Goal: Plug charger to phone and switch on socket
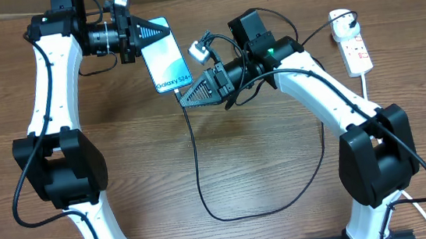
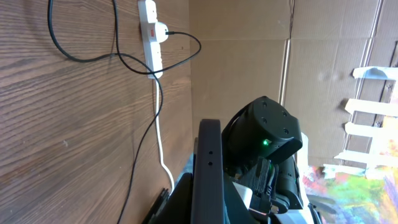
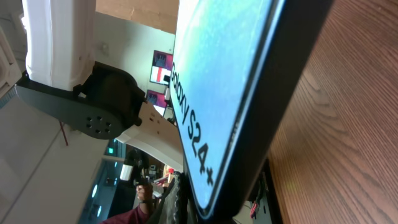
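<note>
Filling the right wrist view, the phone point(image 3: 217, 93) shows a pale blue screen reading "Galaxy S24" and is tilted above the wooden table point(image 1: 164, 179). The left gripper point(image 1: 148, 31) is clamped on the phone's top end. The right gripper point(image 1: 187, 94) sits at the phone's bottom end; its fingers are together. The charger point(image 1: 197, 160) cable loops away from that bottom end. The socket point(image 1: 355, 47) lies well apart from the phone, beyond the right arm.

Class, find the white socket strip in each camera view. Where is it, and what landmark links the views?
Overhead: the socket, far upper right on the table.
Left wrist: top, left of centre.
Right wrist: not in it.
Shared landmark: the table, in all three.
</note>
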Robot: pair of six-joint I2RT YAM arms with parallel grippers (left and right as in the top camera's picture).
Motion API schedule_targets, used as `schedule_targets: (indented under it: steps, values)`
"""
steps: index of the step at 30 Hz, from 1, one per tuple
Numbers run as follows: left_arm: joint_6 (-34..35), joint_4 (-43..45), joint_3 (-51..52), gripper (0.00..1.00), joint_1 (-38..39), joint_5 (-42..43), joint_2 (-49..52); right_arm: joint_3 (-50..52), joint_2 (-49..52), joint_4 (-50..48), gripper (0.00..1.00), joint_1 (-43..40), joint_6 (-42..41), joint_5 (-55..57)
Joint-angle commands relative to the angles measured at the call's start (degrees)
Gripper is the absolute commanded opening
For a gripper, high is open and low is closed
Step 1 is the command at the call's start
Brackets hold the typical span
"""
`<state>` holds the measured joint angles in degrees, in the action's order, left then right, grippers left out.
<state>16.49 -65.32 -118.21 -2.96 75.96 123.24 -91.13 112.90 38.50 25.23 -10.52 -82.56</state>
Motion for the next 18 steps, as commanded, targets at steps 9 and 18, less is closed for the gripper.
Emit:
schedule_targets:
  steps: [9,18]
  values:
    - [-2.2,-0.5,-1.1,0.04,0.7,3.6,-0.6,0.3,-1.8,-0.6,0.04,-0.2,0.0,-0.7]
    - [-2.2,-0.5,-1.1,0.04,0.7,3.6,-0.6,0.3,-1.8,-0.5,0.04,-1.0,0.0,0.0]
